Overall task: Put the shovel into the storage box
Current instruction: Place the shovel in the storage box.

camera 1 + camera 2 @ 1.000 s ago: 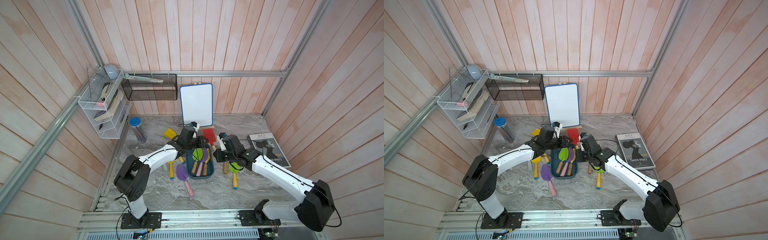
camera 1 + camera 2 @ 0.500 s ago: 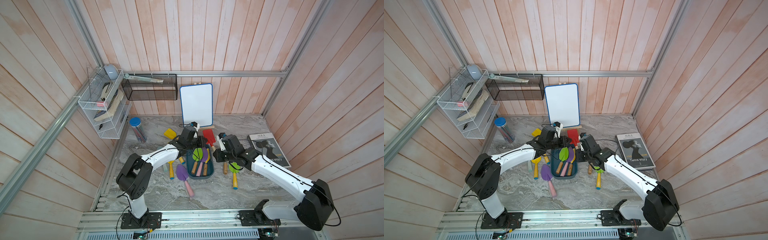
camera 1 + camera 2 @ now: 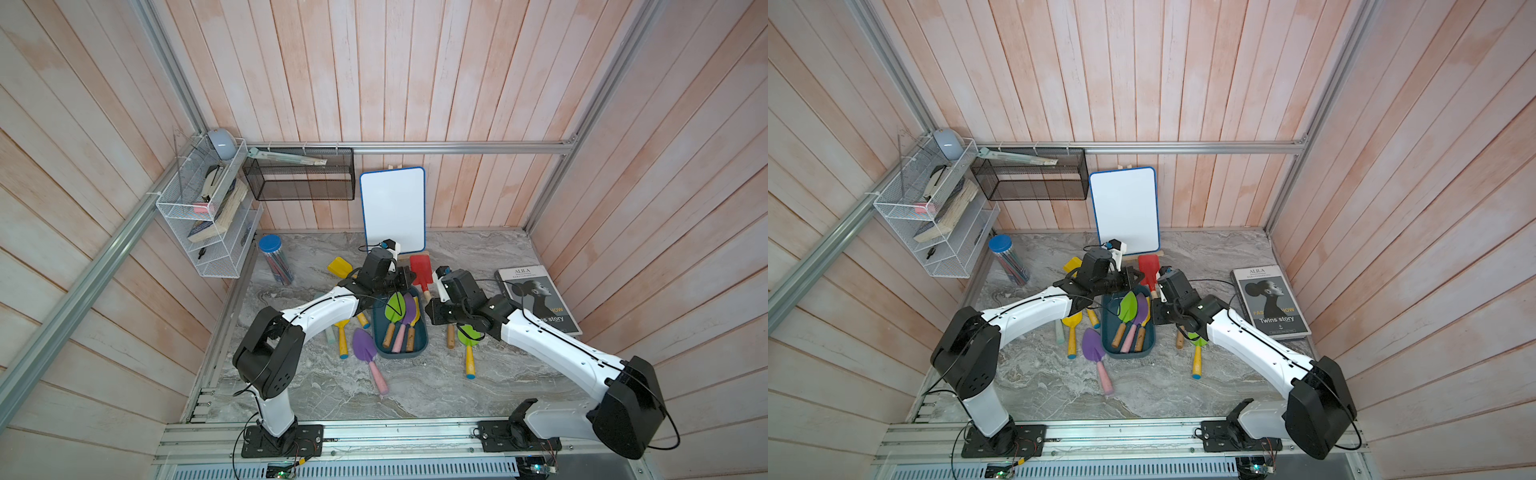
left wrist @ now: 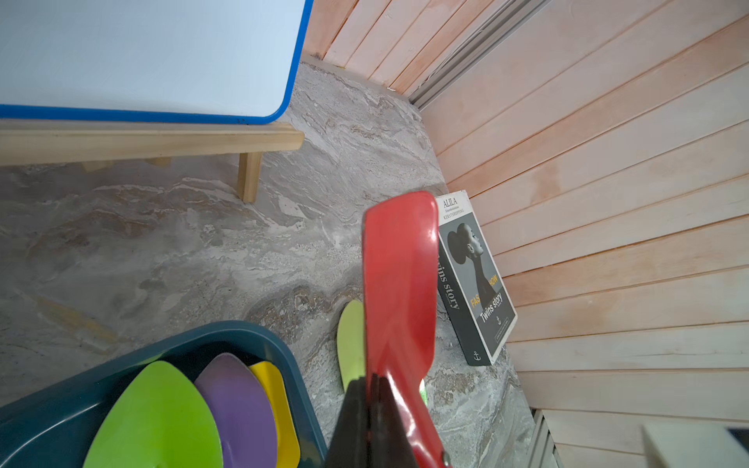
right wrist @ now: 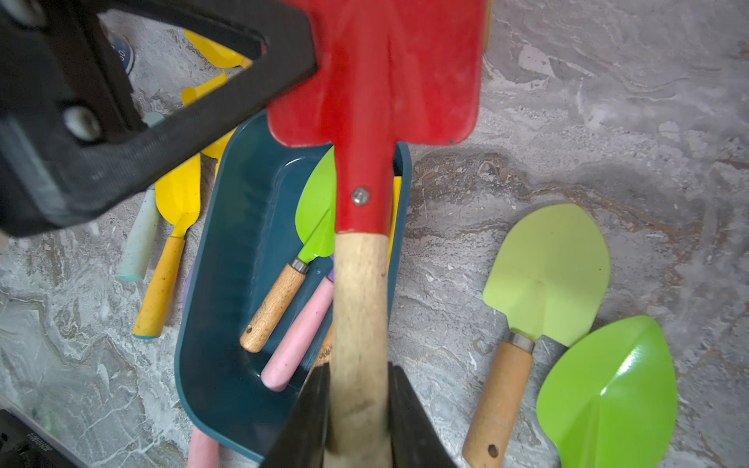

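- The red shovel [image 5: 364,194] is off the marble table [image 3: 415,395], held by both arms at once. Your right gripper has the wooden handle and your left has the blade.
- Your right gripper [image 5: 358,377] is clamped on the handle, one finger pressed to each side. The blade points straight away from it.
- Your left gripper [image 4: 372,385] is pinched fully closed on one side edge of the red blade.
- The storage box [image 5: 227,263] sits just below the right gripper's fingers. The handle crosses above one of its long walls, so this shovel is not in yet.
- Below the left gripper's fingertips, three blades already lie in the box: a green wooden-handled shovel [image 5: 312,227], a purple shovel [image 4: 239,405] and a yellow shovel [image 4: 279,405].
- A pale green shovel [image 5: 547,275] and a bright green shovel [image 5: 612,393] lie on the table on the right gripper's outer side, away from the box.
- A yellow-handled shovel [image 5: 178,194] and a loose purple shovel [image 3: 365,347] lie beyond the box's opposite wall.
- You look partway through the task. One gripper has to let go of the red shovel so the other can lower it into the box, and then the loose ones follow.
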You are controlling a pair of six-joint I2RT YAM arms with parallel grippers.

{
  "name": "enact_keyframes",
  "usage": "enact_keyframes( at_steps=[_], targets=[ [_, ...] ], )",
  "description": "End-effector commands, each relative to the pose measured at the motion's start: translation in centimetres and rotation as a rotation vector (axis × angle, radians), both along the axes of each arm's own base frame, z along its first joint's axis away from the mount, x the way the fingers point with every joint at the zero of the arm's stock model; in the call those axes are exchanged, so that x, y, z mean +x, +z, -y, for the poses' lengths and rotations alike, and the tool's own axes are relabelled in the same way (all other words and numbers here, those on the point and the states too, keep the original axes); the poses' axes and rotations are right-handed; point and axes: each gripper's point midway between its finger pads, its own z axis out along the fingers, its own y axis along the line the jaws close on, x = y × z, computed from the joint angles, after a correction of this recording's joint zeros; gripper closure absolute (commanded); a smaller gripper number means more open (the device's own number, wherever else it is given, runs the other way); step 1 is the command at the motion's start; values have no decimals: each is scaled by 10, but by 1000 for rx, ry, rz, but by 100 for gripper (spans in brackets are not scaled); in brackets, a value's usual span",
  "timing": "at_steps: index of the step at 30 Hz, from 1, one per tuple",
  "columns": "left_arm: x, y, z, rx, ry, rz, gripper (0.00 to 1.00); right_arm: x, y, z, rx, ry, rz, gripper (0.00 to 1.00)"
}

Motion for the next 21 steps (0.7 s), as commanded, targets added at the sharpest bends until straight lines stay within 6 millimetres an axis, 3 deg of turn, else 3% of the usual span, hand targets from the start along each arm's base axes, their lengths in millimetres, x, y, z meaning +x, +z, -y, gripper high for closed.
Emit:
enact_keyframes(
  at_steps=[1, 5, 11, 21],
  targets=[
    [3, -13, -10, 68, 16, 9, 100, 5, 22, -3, 28, -8, 50, 57],
    [0, -4, -16, 88, 12, 31, 100, 4, 26, 2, 22, -17, 59, 44],
    [-8, 8, -29, 151, -22, 71, 100, 0, 30, 9, 22, -32, 74, 42],
    [-26, -20, -47, 348, -122, 75, 100, -4, 23, 13, 18, -41, 69, 43]
  ],
)
